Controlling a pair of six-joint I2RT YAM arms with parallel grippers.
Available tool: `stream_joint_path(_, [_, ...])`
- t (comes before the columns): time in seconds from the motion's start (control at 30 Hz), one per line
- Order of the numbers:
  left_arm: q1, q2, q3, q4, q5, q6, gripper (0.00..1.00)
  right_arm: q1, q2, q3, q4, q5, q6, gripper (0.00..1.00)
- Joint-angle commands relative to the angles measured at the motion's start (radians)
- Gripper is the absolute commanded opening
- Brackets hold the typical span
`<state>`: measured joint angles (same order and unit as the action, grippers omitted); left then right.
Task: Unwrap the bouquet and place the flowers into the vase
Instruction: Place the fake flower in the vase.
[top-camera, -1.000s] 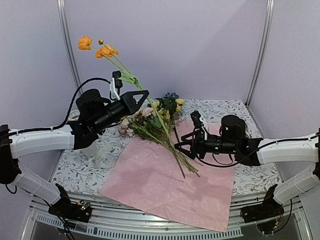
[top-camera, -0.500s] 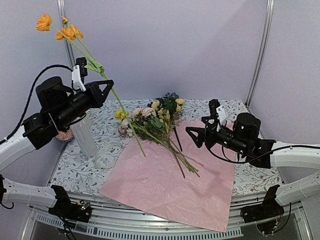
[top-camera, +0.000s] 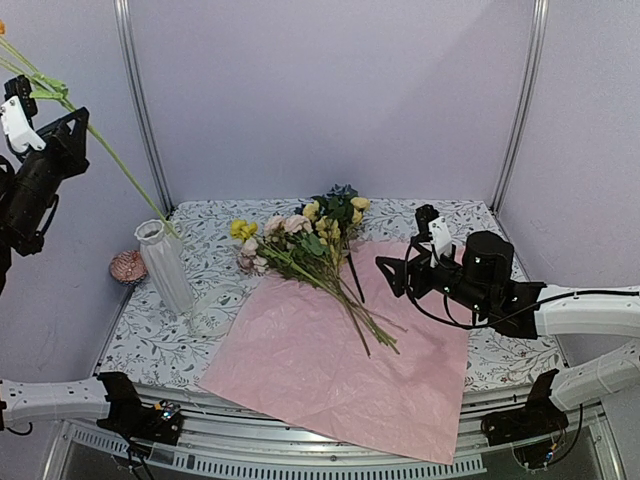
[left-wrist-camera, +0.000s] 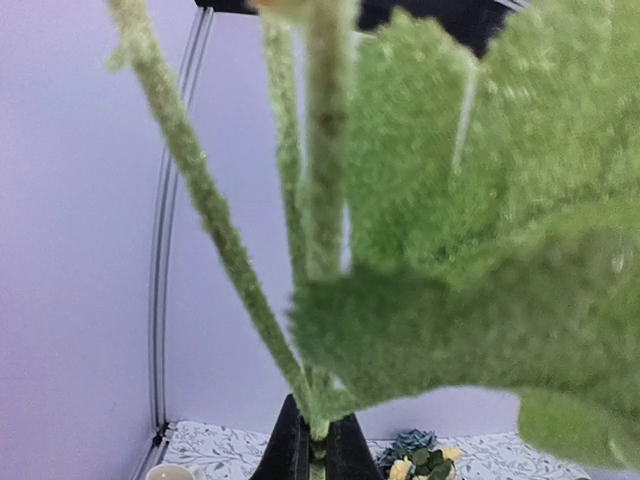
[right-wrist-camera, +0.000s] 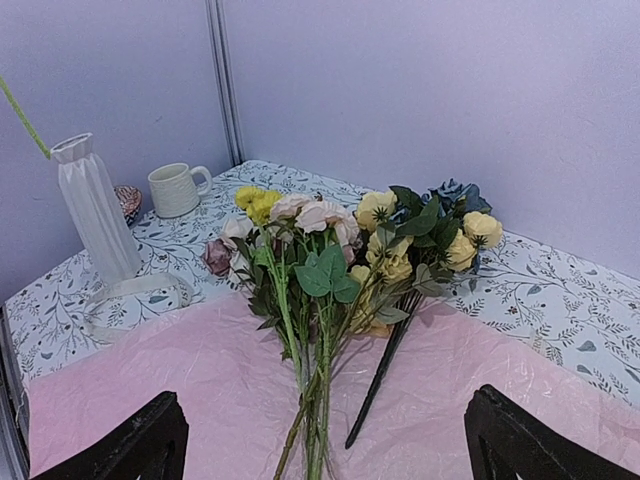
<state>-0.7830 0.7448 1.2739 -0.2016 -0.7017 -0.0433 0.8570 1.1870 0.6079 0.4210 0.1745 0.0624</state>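
L fingers: clenched on one stem, held high over the counter.
Stem: long, thin, green. Runs down & away from L fingers toward vase. Tip sits at the rim; in or just beside it, can't tell. Bloom is out of frame.
Vase: white, ridged, upright, well below L fingers and far across from R fingers.
R fingers: spread wide, grasping nothing, well above paper.
Flowers: rest of bunch lies loose on paper just ahead of R fingers. Stem ends point at them, heads point away. In wrist view the stems lie between the two fingers.
Paper: pink, crinkled, spread flat under R fingers.
Ribbon: cream loop by vase foot, well away from both fingers.
Step (my read): unwrap looks done. One stem is going in, the bulk is not yet moved.
Handling, stems: prob. light and wiry w/ fuzzy skin, so the grip shouldn't slip. A long stem levers & sways, so the tip is hard to aim.
Handling, heads: soft fabric that crushes, so don't pinch them.
Where to grip: bare lower stem below the leaves, a few at a time. Leaves look tangled and may drag neighbours.
Vase risk: tall w/ narrow neck, prob. tips if a stem pushes sideways. Looks ceramic, so breakable.
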Motion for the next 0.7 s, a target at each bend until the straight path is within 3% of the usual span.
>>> stream_joint_path(0.0, [0.012,0.016,0.031,0.131,-0.133,0.263,0.00,0.003,0.008,-0.007,0.033,0.011,-0.005,0.99])
stream_joint_path(0.3, [0.012,0.048,0.030,0.300,-0.186,0.472,0.00,0.004,0.014,-0.001,0.035,0.006,-0.005,0.99])
stream_joint_path(0.67, [0.017,0.089,-0.061,0.334,-0.191,0.431,0.00,0.003,-0.001,-0.002,0.034,0.003,-0.004,0.99])
